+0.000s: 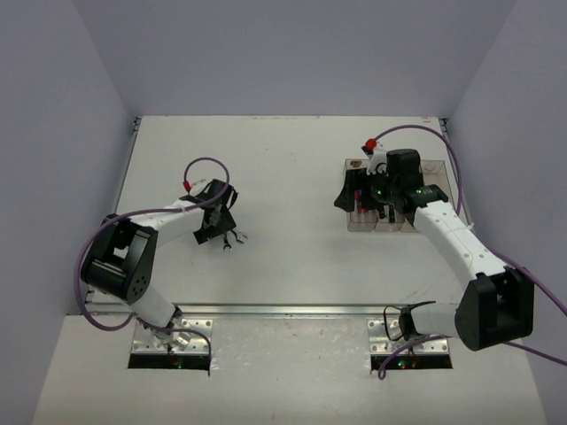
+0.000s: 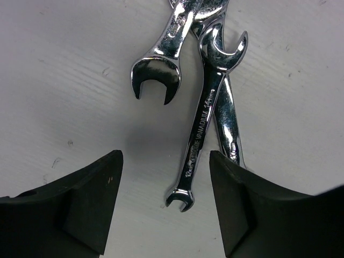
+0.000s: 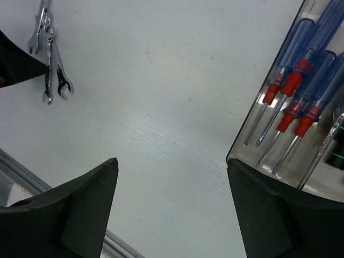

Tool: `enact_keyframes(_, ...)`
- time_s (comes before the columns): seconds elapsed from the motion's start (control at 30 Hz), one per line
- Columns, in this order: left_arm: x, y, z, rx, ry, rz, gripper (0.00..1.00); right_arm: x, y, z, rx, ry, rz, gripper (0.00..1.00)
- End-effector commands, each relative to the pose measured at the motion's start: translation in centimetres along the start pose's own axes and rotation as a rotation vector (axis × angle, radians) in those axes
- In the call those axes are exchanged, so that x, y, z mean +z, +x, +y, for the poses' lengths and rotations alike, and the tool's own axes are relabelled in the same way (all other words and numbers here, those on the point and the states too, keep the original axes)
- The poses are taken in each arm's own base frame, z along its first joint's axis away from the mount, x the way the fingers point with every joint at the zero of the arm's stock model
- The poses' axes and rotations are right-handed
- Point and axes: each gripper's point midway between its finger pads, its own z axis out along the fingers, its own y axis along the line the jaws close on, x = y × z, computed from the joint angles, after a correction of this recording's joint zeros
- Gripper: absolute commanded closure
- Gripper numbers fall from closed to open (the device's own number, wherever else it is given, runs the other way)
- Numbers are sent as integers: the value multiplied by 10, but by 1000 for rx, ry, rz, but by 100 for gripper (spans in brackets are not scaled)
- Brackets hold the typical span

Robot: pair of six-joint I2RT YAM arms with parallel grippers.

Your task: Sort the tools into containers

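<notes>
At the left of the white surface (image 1: 292, 168), in the top view, we see the left arm bent low over the silver wrenches (image 1: 233, 240). The right arm reaches over the containers (image 1: 431, 173) at the right. From here we cannot tell how either pair of jaws stands.

In the left wrist view, the left jaws are spread wide and hold nothing. The lower end of the smallest wrench (image 2: 200, 129) lies between them, and that wrench overlaps two others.

In the right wrist view, the right jaws are also wide open and empty above bare surface. They sit beside the end bin (image 3: 239, 153), where four blue-and-red-handled screwdrivers (image 3: 301, 70) lie.
</notes>
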Motion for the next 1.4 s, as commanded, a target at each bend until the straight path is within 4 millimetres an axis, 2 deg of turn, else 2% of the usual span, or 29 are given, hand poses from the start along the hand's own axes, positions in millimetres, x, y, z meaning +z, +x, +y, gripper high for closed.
enact_keyframes(0.0, 4, -17, -14, -21, 12, -37, 41, -2, -18, 16, -17, -86, -73, 19)
enact_keyframes(0.43, 32, -5, -13, 50, -60, 19, 59, -5, -18, 18, -23, -89, -76, 22)
enact_keyframes(0.5, 34, -2, -14, 55, -56, 28, 65, -6, -18, 19, -23, -93, -76, 23)
enact_keyframes(0.73, 34, 4, -16, 68, -41, 47, 96, -10, -19, 27, -32, -134, -78, 25)
enact_keyframes(0.8, 32, 4, -17, 69, -28, 47, 100, -9, -18, 30, -30, -151, -75, 25)
enact_keyframes(0.93, 22, 0, -25, 81, 21, 36, 100, -11, -16, 41, -22, -217, -77, 23)
enact_keyframes(1.1, -16, -14, -51, 108, 138, -37, 100, -7, -6, 64, 0, -356, -63, 18)
enact_keyframes(1.27, -46, -22, -62, 97, 215, -82, 100, 0, 5, 89, 21, -448, -55, 17)
enact_keyframes(1.37, -71, -16, -75, 107, 287, -107, 100, 9, 18, 118, 4, -512, -32, 17)
